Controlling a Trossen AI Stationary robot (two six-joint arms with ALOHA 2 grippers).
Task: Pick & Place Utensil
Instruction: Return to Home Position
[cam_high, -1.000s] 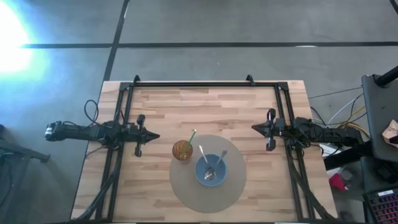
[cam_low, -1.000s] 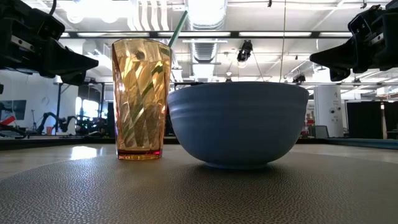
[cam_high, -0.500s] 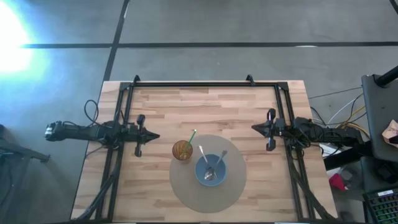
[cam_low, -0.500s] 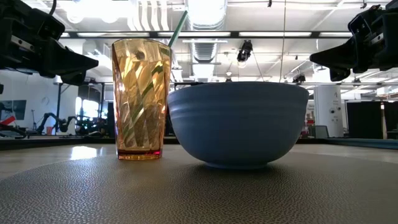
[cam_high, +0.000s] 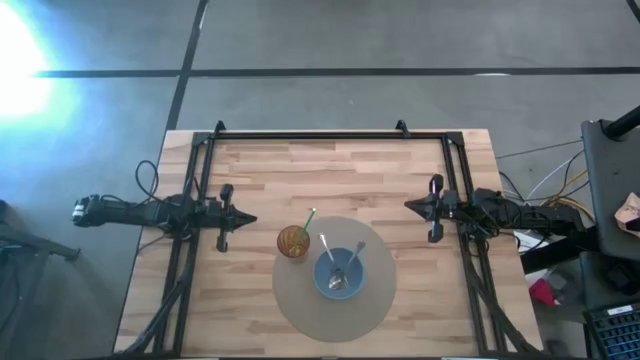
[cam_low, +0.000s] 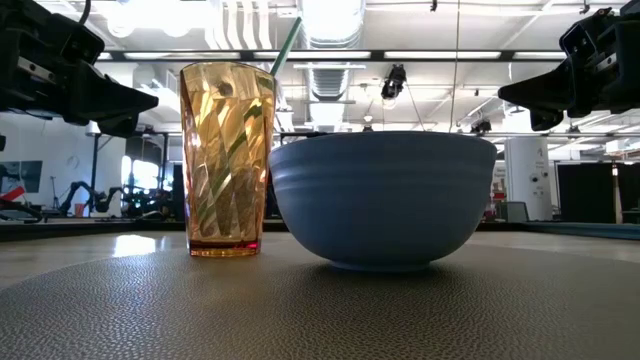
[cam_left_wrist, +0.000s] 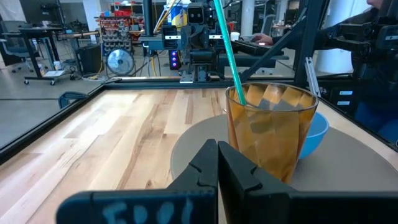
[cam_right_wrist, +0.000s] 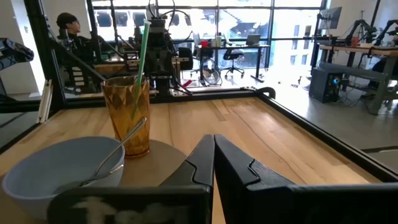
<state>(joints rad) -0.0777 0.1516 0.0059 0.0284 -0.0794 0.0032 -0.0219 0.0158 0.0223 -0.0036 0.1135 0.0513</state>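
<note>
Now both arms rest at opposite sides of the wooden table (cam_high: 330, 170), pointing inward at each other and well apart. The left gripper (cam_high: 250, 218) has its two dark fingers pressed together with nothing between them, and the right gripper (cam_high: 410, 206) is likewise closed and empty. Ahead of the left gripper's tips, near but not touching, stands a ribbed amber cup (cam_high: 293, 241) with a green straw (cam_high: 310, 217) leaning out of it. Just past the cup from that gripper sits a smooth blue bowl (cam_high: 340, 290), which lies ahead of the right gripper and off to one side, clear of it. Two slim silver utensils (cam_high: 338, 272) lie in the bowl, their handles sticking out over its rim and spread in a V. Which is the fork and which the spoon cannot be told. Cup and bowl both stand on a round grey mat (cam_high: 300, 305).
</note>
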